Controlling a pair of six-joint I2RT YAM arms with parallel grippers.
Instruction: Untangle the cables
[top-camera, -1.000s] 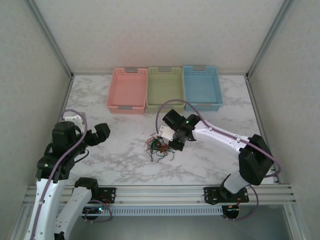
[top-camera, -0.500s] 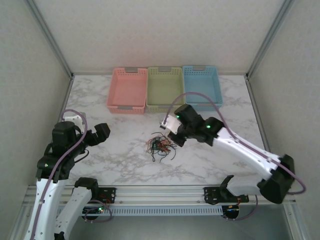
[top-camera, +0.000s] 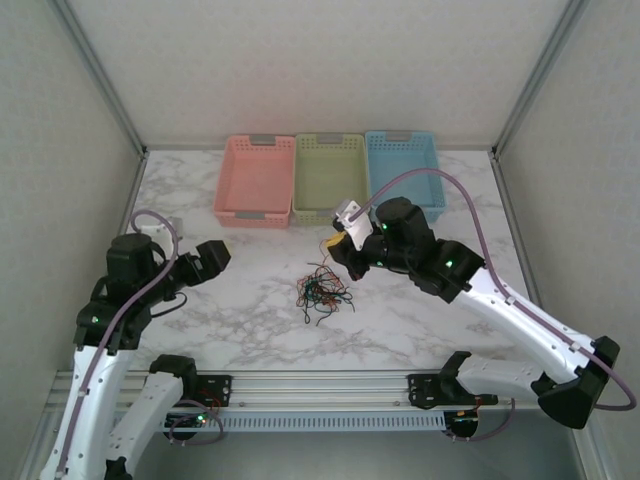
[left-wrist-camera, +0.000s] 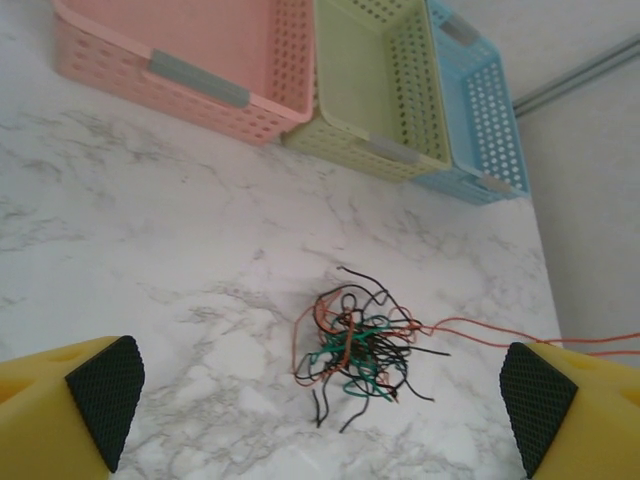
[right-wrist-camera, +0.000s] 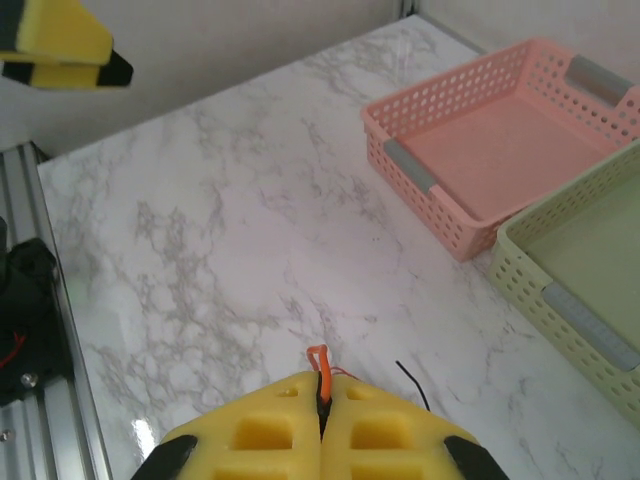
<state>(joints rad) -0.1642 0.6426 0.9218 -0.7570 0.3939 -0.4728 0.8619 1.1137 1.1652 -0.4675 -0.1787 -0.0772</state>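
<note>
The cables (top-camera: 320, 290) lie in a small tangled clump of black, green and orange strands on the marble table (top-camera: 200, 200). The left wrist view shows the clump (left-wrist-camera: 365, 345) ahead of my left gripper (left-wrist-camera: 320, 405), between its two fingers. My left gripper (top-camera: 215, 255) is open and holds nothing, well to the left of the clump. My right gripper (top-camera: 335, 247) hangs well above and behind the clump, shut on an orange cable (right-wrist-camera: 319, 365) that loops out of its tips (right-wrist-camera: 320, 390). That orange strand (left-wrist-camera: 480, 330) runs from the clump up to my right gripper.
Three baskets stand in a row at the back: pink (top-camera: 255, 180), green (top-camera: 328, 178) and blue (top-camera: 405, 175). Walls close in the table on both sides. An aluminium rail (top-camera: 320, 385) runs along the near edge by the arm bases.
My right gripper has lifted off the clump and moved back toward the baskets, drawing the orange cable out. The left arm has turned slightly toward the clump.
</note>
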